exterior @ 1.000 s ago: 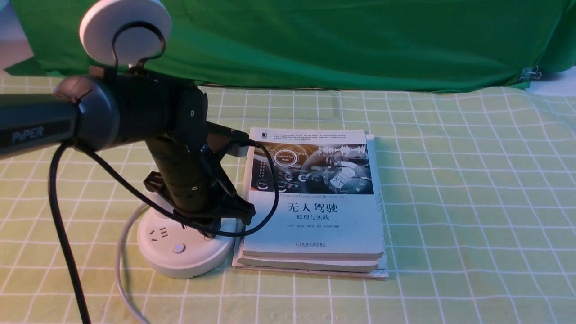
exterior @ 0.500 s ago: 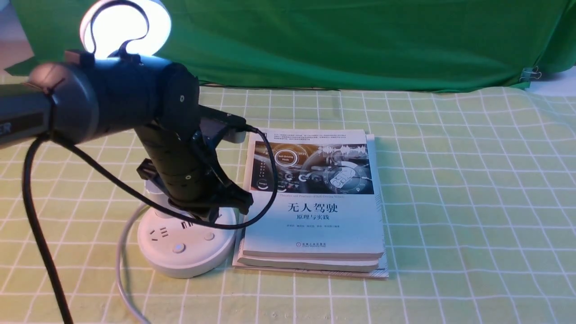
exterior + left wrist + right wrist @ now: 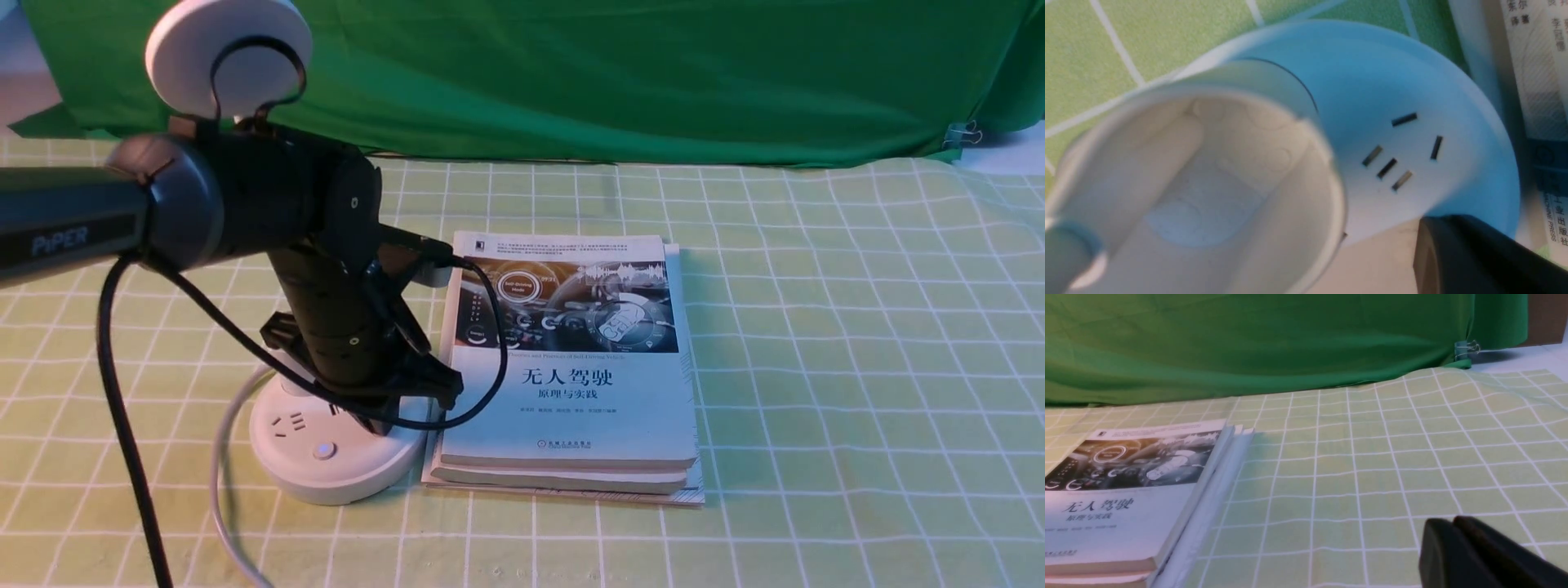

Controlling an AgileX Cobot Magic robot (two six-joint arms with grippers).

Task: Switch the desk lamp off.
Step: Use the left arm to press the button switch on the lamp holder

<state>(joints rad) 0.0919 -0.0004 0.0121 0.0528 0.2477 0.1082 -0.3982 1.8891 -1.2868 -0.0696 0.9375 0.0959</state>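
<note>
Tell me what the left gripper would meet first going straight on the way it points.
The desk lamp's round base: the left gripper points down onto its top face, beside the socket slots. It looks at or nearly at contact; depth is unclear.

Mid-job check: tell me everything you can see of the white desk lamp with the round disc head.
The white plastic desk lamp stands upright on the green checked cloth. Its flat disc head is unlit above a round base with socket slots, a small button and an empty cup holder. A pale cord leaves the base. The left gripper bears on the base's top.
</note>
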